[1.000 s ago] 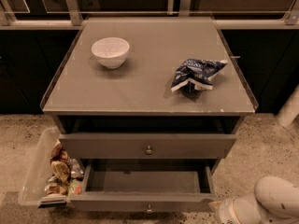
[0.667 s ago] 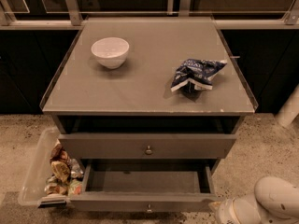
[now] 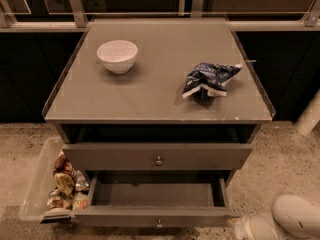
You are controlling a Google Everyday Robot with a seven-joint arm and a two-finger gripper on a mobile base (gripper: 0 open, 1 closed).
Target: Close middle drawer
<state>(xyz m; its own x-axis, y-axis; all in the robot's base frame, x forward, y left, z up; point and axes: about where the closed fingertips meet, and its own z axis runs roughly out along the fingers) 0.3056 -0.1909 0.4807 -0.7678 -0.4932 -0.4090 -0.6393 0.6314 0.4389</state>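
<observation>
Middle drawer (image 3: 125, 217) pulled well out, just below top drawer front (image 3: 200, 156); gripper (image 3: 242, 228) at btm right, by the drawer's right front corner; spread or pressed together: can't tell.

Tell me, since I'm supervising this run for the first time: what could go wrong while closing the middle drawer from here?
1. The gripper sits low by the right front corner of the middle drawer, far from the knob. Pushing there might skew the drawer and jam it.
2. The clear bin of snack packets lies against the drawer's left front corner and could snag or get dragged.
</observation>
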